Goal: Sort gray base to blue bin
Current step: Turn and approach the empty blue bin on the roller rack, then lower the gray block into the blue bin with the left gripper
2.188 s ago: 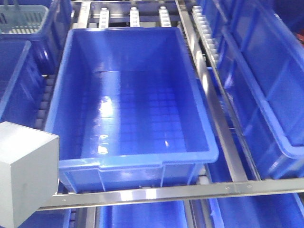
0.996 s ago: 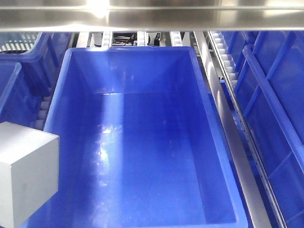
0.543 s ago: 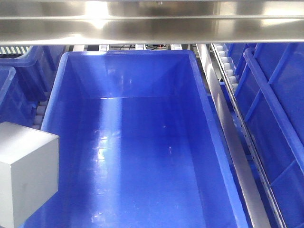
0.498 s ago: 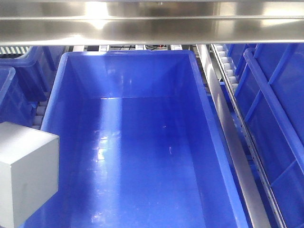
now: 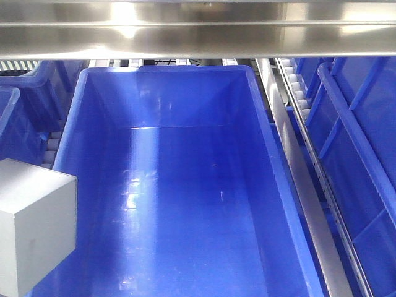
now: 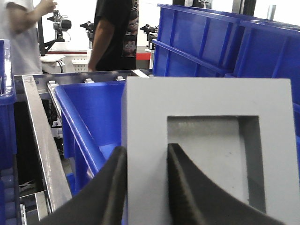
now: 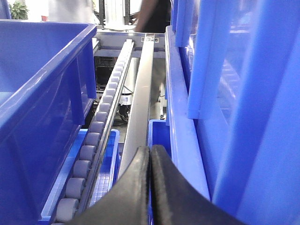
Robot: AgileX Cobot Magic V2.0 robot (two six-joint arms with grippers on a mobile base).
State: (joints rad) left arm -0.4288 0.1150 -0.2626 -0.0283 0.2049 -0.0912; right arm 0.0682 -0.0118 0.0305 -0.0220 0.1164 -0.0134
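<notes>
Holding gray base [image 5: 34, 229] in left end effector [image 6: 146, 152], clamped on its frame wall, at near-left corner of blue bin [image 5: 179, 99], not yet inside. Bin now fills front view, nearer than before; approach looks finished, release probably next. Right end effector [image 7: 150, 149] closed, empty.

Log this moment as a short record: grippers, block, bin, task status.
left gripper: shut on gray base, one of the fingers in its recess
right gripper: shut, holding nothing
blue bin: nothing visible inside
status: gray base held at the bin's left side, not yet in it
</notes>
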